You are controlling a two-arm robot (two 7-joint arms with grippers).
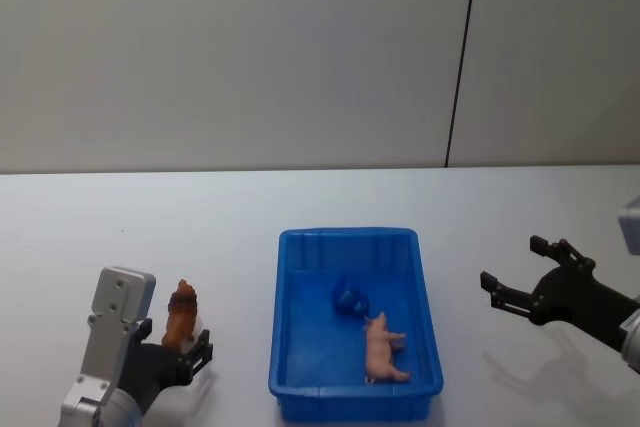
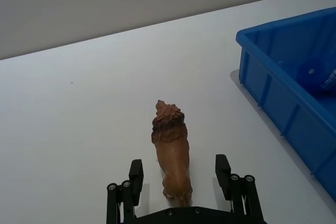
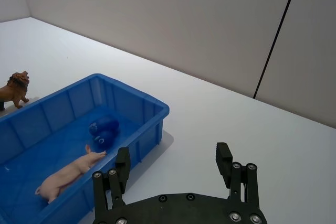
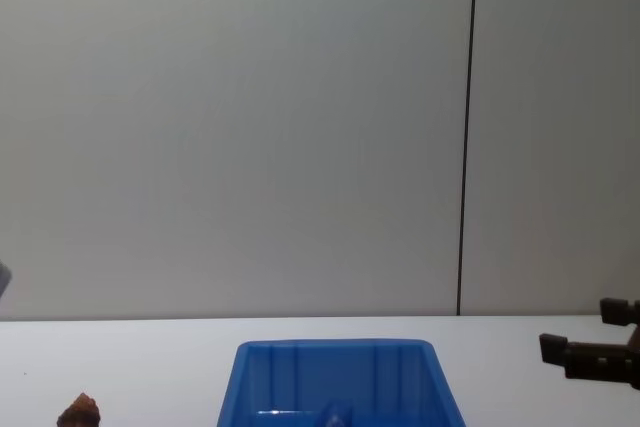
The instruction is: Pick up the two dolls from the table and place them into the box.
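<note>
The brown fuzzy doll (image 1: 181,313), a small lion, stands on the white table (image 1: 120,217) left of the blue box (image 1: 283,347). My left gripper (image 1: 177,343) is open around its hind end, and in the left wrist view the doll (image 2: 171,153) has a gap to the fingers (image 2: 222,167) on both sides. The pale pink doll (image 1: 383,349) lies on its side inside the box, near the front right corner. My right gripper (image 1: 514,263) hovers open and empty to the right of the box.
A small dark blue toy (image 1: 348,298) lies in the middle of the box, just behind the pink doll. A grey wall with a dark vertical seam (image 1: 460,57) rises behind the table. The box's near wall (image 2: 273,85) stands close to the left gripper's path.
</note>
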